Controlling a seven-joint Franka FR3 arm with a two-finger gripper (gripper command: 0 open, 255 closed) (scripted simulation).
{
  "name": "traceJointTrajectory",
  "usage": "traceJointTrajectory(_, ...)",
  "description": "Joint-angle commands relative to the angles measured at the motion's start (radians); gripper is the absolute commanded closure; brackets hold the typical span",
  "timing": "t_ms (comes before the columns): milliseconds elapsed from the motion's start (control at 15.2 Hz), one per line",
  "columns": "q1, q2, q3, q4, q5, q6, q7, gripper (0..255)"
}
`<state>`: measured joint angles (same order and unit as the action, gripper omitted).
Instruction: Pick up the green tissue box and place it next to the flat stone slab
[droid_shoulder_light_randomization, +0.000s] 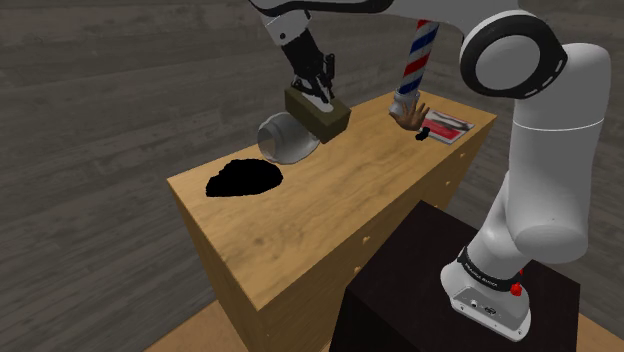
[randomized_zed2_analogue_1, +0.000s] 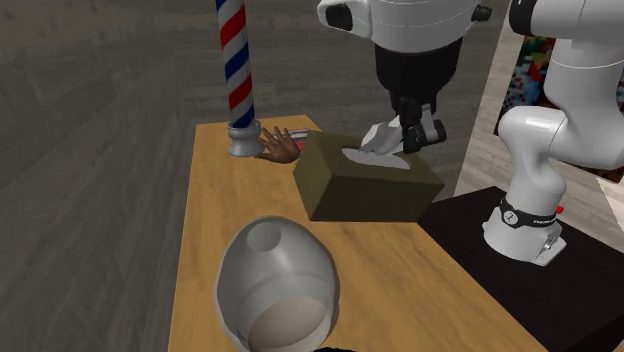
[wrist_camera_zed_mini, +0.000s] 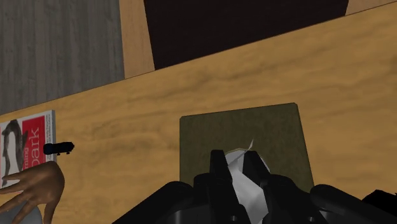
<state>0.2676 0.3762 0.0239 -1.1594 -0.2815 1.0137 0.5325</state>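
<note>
An olive-green tissue box (droid_shoulder_light_randomization: 318, 115) with a white tissue sticking out of its top hangs a little above the wooden table (droid_shoulder_light_randomization: 330, 210), in front of a grey domed shell (droid_shoulder_light_randomization: 286, 139). My gripper (droid_shoulder_light_randomization: 312, 88) is shut on it from above, its fingers clasping the tissue and the slot. Across the table the box (randomized_zed2_analogue_1: 368, 182) shows under the gripper (randomized_zed2_analogue_1: 397, 138). Along the hand, the gripper (wrist_camera_zed_mini: 234, 164) pinches the tissue over the box (wrist_camera_zed_mini: 280, 133). The flat slab (droid_shoulder_light_randomization: 243, 179) is a black patch on the table, toward the shoulder view's left of the shell.
A barber pole (droid_shoulder_light_randomization: 415, 50), a brown hand model (droid_shoulder_light_randomization: 408, 113), a magazine (droid_shoulder_light_randomization: 447, 127) and a small black object (droid_shoulder_light_randomization: 424, 135) crowd the table's far right end. The grey shell (randomized_zed2_analogue_1: 275, 280) lies between the box and the slab. The dark stand (droid_shoulder_light_randomization: 440, 300) adjoins the table.
</note>
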Motion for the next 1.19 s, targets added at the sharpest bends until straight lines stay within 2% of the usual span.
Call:
traceJointTrajectory(0, -0.002, -0.013, 0.001, -0.048, 0.006, 0.034, 0.012, 255)
traceJointTrajectory(1122, -0.015, -0.044, 0.005, -0.321, 0.027, 0.270, 0.070, 255)
